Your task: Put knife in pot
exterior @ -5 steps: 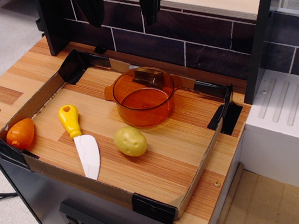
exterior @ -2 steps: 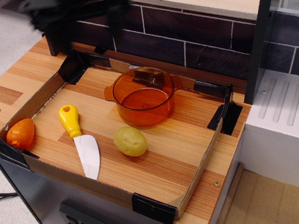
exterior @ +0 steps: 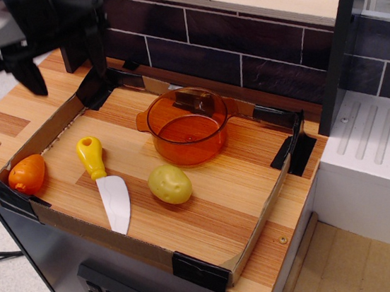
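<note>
The knife [exterior: 105, 183] lies flat on the wooden board at the front left, its yellow handle pointing to the back and its white blade to the front. The translucent orange pot [exterior: 187, 126] stands upright and empty at the back middle of the board. My gripper [exterior: 63, 68] hangs in the air at the top left, above the back left corner of the cardboard tray, well behind and above the knife. Its two dark fingers [exterior: 29, 72] are spread apart with nothing between them.
A yellow potato [exterior: 170, 185] lies just in front of the pot, right of the knife blade. An orange toy vegetable [exterior: 27, 174] sits in the front left corner. A low cardboard wall [exterior: 260, 216] rims the board. A dark brick wall [exterior: 238, 34] stands behind.
My gripper has swung from above the pot at the top middle over to the top left and come lower. The knife, pot and potato have not moved.
</note>
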`<action>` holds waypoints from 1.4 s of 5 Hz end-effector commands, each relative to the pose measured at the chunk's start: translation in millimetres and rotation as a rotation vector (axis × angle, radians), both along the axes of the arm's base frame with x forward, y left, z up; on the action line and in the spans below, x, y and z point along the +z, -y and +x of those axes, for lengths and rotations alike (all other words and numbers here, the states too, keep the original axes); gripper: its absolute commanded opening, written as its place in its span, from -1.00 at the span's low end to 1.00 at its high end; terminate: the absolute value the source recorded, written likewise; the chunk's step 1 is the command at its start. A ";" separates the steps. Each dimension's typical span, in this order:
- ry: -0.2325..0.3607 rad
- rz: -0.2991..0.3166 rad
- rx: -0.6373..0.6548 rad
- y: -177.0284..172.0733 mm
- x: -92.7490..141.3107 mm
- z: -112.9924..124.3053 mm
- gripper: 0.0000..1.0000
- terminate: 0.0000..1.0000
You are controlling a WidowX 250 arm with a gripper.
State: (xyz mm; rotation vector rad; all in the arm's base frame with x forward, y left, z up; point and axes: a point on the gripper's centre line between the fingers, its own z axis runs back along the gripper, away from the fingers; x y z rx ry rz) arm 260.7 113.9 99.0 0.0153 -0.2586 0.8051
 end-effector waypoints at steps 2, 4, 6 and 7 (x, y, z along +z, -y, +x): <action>-0.036 0.026 0.039 -29.7 -37.6 4.3 1.00 -1.00; -0.099 -0.011 0.034 -14.1 -64.1 0.8 1.00 -1.00; -0.127 -0.038 0.040 -0.8 -77.7 -4.8 1.00 -1.00; -0.131 -0.017 0.036 -5.6 -90.8 -6.6 1.00 -1.00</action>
